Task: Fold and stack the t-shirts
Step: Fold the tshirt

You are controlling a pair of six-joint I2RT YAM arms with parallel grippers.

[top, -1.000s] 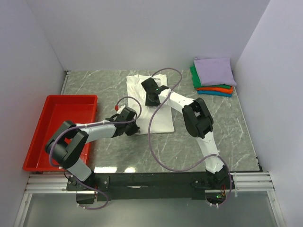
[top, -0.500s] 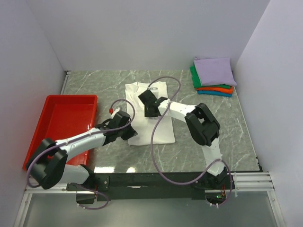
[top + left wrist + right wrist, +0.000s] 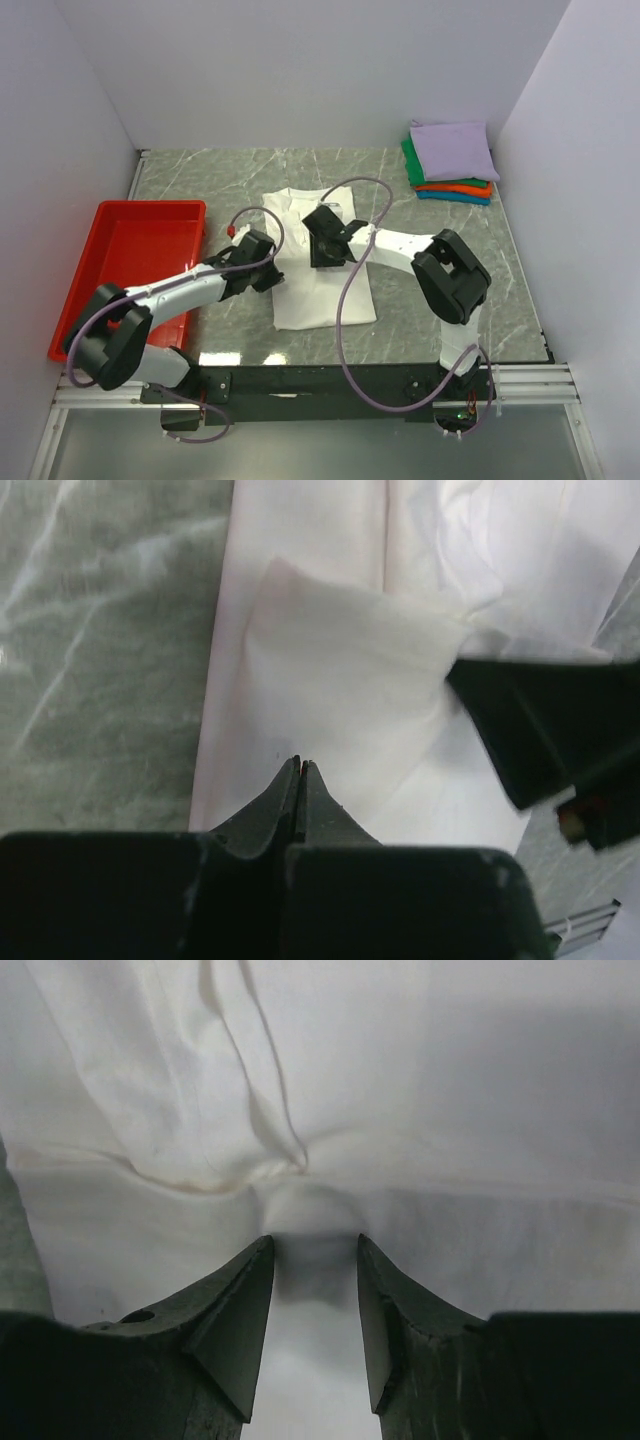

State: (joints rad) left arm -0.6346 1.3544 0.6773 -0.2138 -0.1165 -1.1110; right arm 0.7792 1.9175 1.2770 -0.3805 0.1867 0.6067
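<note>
Overhead view of two robot arms reaching over a grey marbled surface [image 3: 200,180] toward a white shirt [image 3: 325,295] lying partly folded between them.

The left arm [image 3: 180,290] bends at the elbow, its forearm angling up and to the right. The left fingers [image 3: 268,272] rest at the shirt's left edge. In the left wrist view these fingers [image 3: 275,800] are clenched tight, their tips meeting in a thin line over a raised flap of the shirt [image 3: 330,660]. Whether any cloth is nipped between them cannot be told. Bare surface [image 3: 100,630] lies to the left of the fingers.

The right arm [image 3: 450,275] bends sharply at the elbow and reaches left, a purple cable [image 3: 345,310] looping off it. The right fingers [image 3: 325,255] point down onto the upper middle of the shirt, just to the right of the left fingers. In the right wrist view the right fingers [image 3: 235,1310] stand apart, released, with a small pucker of white cloth [image 3: 450,1080] sitting between and just ahead of the tips. Creases run outward from it.

Well beyond the right fingers, in the far right corner, sits a stack [image 3: 450,160] of folded shirts with lavender on top, then green, orange and teal. A red tray [image 3: 150,207] lies to the left of the left fingers.
</note>
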